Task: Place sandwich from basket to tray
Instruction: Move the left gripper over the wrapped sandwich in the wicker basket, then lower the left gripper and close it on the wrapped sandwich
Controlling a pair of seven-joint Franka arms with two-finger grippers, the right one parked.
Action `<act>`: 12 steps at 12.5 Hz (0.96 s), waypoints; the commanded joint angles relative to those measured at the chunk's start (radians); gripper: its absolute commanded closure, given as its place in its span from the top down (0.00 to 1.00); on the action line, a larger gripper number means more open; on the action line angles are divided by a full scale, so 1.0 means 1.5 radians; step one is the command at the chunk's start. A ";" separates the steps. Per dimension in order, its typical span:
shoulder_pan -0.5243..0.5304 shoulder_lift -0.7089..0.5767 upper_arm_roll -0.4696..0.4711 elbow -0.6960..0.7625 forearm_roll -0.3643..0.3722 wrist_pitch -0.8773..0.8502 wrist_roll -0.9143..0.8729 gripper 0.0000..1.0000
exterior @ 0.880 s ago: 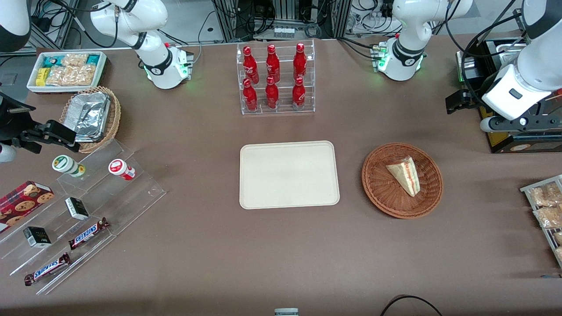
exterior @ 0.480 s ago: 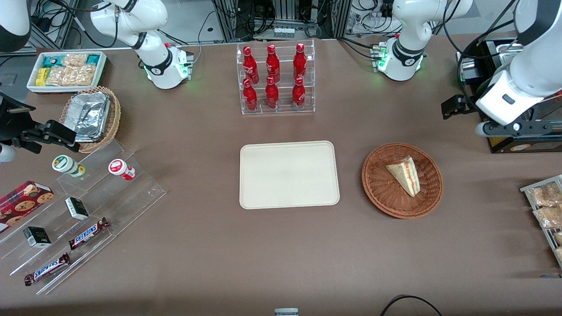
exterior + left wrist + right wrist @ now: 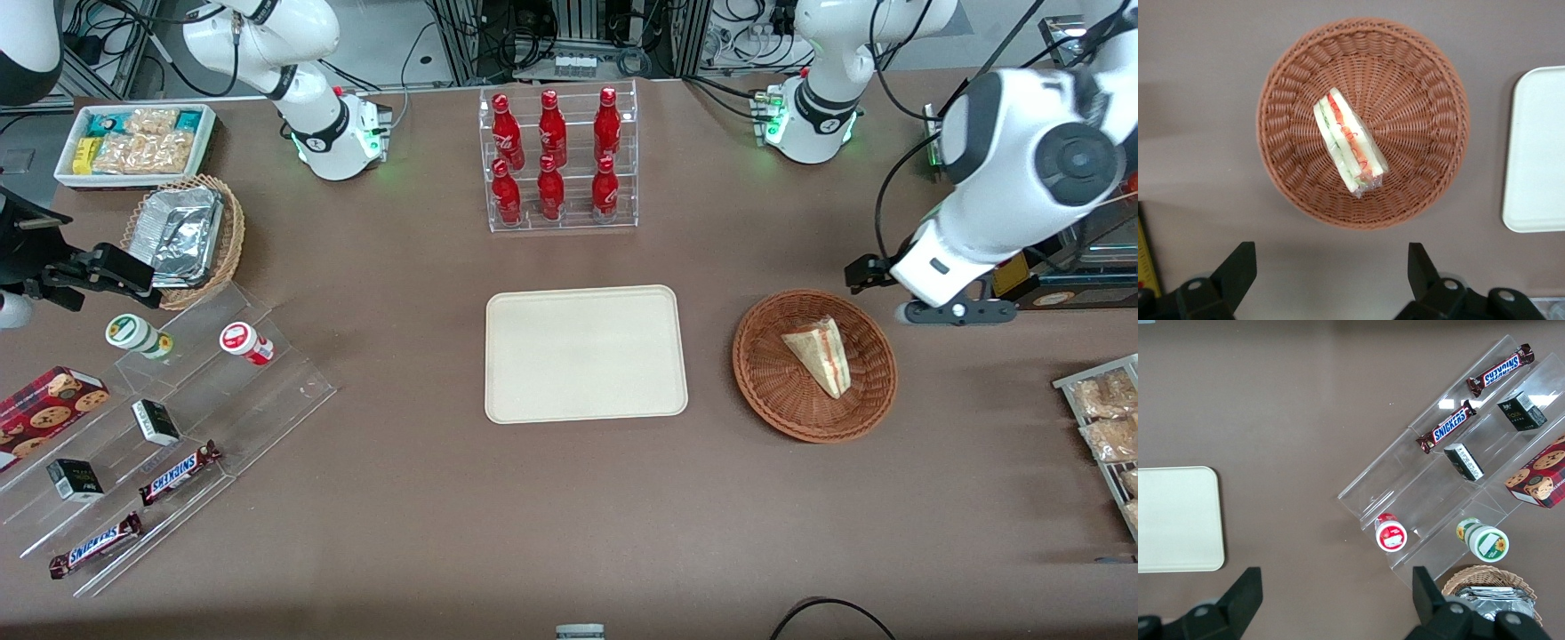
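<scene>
Gripper point(image 3: 1328, 280) held high, fingers point(image 3: 1238, 270) spread wide, nothing gripped. Sandwich point(image 3: 1348, 150) seen in basket point(image 3: 1425, 87), ahead of fingertips, not yet between them. Long axis lies oblique to finger gap. Tray point(image 3: 1538, 153) beside basket, bare.

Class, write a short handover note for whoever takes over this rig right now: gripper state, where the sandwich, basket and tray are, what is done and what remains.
Gripper: open, empty, above the table just outside the basket's rim, not yet over the sandwich.
Sandwich: lying in the basket, untouched.
Tray: beside the basket, toward the parked arm's end, with nothing on it.
Done: only the approach toward the basket.
Left: centre over the sandwich, descend, grasp, lift, carry to the tray, release.
</scene>
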 commanded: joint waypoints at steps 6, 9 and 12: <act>0.000 -0.001 -0.002 -0.164 0.006 0.245 -0.099 1.00; -0.005 0.007 -0.003 -0.206 0.006 0.323 -0.274 1.00; -0.021 0.043 -0.003 -0.204 0.006 0.351 -0.504 1.00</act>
